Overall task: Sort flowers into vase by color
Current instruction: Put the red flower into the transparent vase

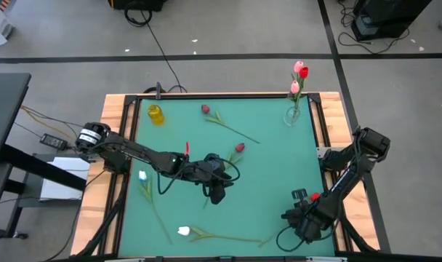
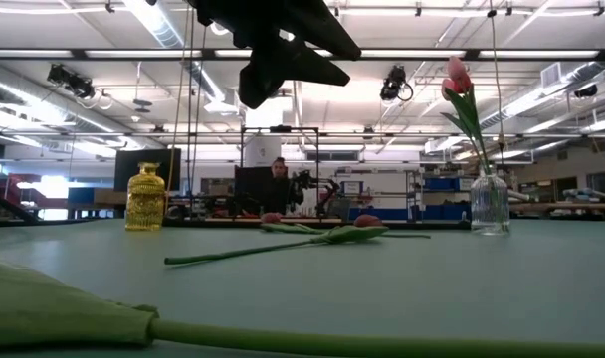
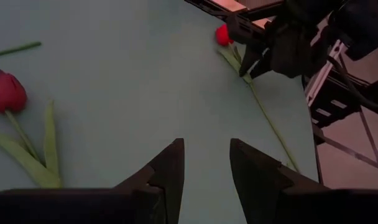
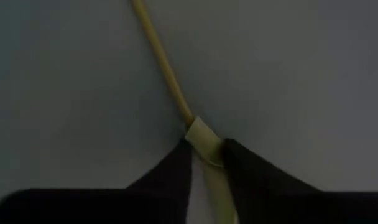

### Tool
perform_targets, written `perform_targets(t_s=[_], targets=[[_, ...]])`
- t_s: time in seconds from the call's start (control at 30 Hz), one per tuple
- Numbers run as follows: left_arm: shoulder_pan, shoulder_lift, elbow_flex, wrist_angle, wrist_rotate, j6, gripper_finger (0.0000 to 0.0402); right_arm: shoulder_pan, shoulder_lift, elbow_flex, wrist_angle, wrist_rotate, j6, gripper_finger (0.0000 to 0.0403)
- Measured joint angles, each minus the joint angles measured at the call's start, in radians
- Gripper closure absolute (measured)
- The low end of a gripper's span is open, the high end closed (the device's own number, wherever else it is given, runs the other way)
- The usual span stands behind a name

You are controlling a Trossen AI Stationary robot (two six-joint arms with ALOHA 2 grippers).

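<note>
Tulips (image 1: 299, 75) in clear vase (image 1: 293, 114).

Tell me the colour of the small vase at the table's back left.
Yellow vase, clearest in the low view.

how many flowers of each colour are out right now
pink tulips: 2, both in the clear vase
red tulips: 4, one held by the right gripper
white tulips: 2
total: 8

Left tool (image 3: 206, 163) parted over green surface (image 3: 127, 81); dark red tulip (image 3: 7, 91) beside; right tool (image 3: 254, 59) on bright red tulip (image 3: 224, 35).
</note>
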Motion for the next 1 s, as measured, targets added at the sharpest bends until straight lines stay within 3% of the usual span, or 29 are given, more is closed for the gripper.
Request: perform_targets(t_s=[0.17, 0.47, 0.73, 0.87, 1.0], targets=[[0.003, 0.000, 0.000, 0.001, 0.000, 0.000, 0.0269, -0.027, -0.003, -0.001, -0.003, -0.056, -0.032, 0.0390], [-0.005, 0.000, 0.000, 0.000, 0.000, 0.001, 0.0269, -0.184, -0.106, 0.056, 0.003, -0.314, -0.012, 0.0397], [-0.010, 0.000, 0.000, 0.017, -0.001, 0.108, 0.0269, -0.406, -0.234, 0.064, 0.061, -0.411, 0.324, 0.0394], [-0.051, 0.000, 0.000, 0.152, 0.014, 0.323, 0.0269, -0.525, -0.270, 0.064, 0.187, -0.532, 0.536, 0.0390], [-0.104, -0.001, 0.000, 0.281, 0.019, 0.541, 0.0269, -0.621, -0.275, 0.064, 0.421, -0.655, 0.687, 0.0376]])
